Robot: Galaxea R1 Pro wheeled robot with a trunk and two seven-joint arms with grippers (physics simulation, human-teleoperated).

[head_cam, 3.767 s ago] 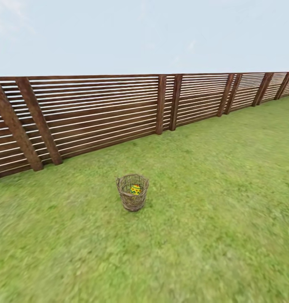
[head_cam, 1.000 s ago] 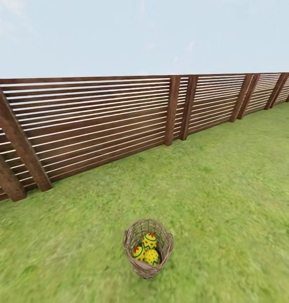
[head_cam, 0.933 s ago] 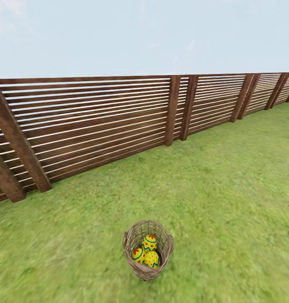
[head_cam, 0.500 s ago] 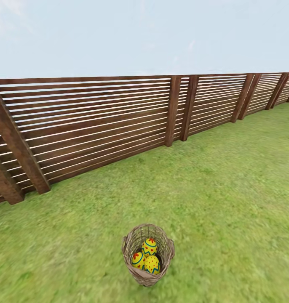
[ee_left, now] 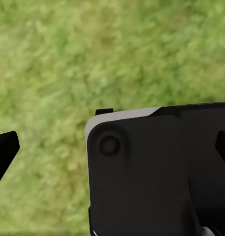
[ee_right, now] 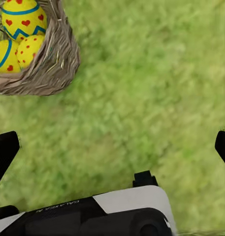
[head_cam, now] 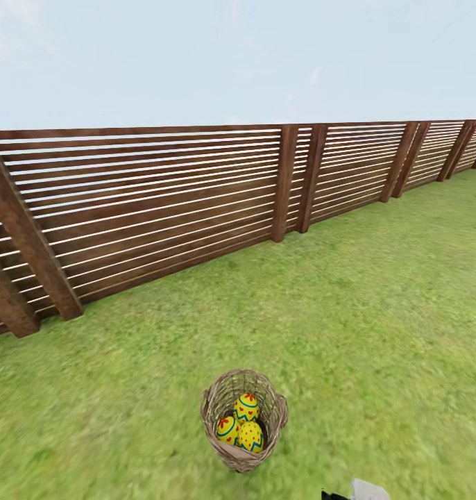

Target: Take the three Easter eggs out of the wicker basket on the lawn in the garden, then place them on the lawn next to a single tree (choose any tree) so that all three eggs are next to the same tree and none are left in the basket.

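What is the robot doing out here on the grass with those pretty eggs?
The robot has stopped in front of a tan woven wicker basket standing on the green lawn, near a brown slatted wooden fence. Three yellow Easter eggs with blue zigzags and red hearts or dots are inside the basket. Nothing is being held yet. The right end effector hangs open over the grass beside the basket, and the left end effector hangs open over bare grass.

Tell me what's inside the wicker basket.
The wicker basket on the lawn holds three Easter eggs, yellow with blue zigzags and red marks, bunched together. The basket's floor beneath them is covered, so anything underneath cannot be seen.
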